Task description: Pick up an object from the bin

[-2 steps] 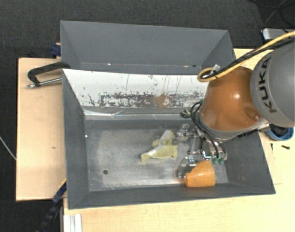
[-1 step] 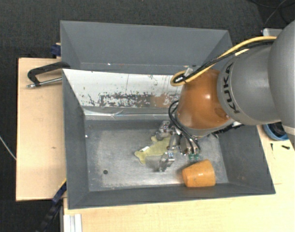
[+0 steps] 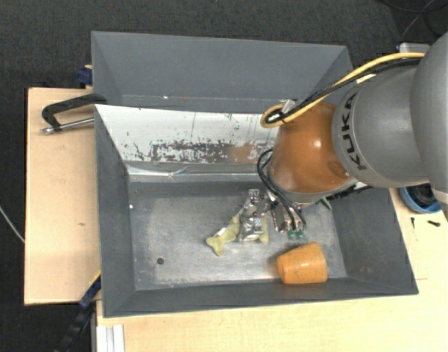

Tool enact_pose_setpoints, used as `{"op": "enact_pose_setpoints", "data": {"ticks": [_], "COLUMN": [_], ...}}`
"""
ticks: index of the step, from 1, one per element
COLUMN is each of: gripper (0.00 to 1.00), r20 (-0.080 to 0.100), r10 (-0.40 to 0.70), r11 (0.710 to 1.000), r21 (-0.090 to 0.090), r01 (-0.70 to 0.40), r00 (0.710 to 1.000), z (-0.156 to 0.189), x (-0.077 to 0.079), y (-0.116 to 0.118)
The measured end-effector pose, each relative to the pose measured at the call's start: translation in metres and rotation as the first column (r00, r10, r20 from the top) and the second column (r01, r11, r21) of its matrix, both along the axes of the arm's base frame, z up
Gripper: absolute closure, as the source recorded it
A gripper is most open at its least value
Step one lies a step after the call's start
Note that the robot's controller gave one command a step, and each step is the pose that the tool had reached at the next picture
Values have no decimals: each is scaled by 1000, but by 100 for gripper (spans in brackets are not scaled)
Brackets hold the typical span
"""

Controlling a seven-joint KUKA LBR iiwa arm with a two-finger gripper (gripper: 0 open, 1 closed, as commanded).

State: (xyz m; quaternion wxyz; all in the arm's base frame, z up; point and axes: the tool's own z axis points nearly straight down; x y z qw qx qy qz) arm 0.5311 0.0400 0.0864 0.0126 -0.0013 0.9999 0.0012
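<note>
The metal gripper (image 3: 254, 222) is seemingly working at the grasp step, sitting low over the grey metal bin's (image 3: 172, 273) floor right at a pale yellow-green crumpled scrap (image 3: 224, 240) lying mid-floor, its jaw opening being impossible to tell, so the next move is calling for a sure closing before lifting.

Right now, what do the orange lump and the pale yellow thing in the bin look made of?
Orange lump: matte, rounded edges, no glints, likely foam or soft rubber. Pale yellow thing, at the gripper: dull, crumpled and irregular, perhaps soft plastic or rubber; hard to tell.
</note>
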Motion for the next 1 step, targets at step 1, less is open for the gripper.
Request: {"op": "enact_pose_setpoints", "data": {"ticks": [1], "gripper": [100], "r20": [-13], "r10": [266], "r11": [964], "r21": [-9], "r01": [-266], "r00": [964], "z": [122], "x": [20], "y": [-103]}}
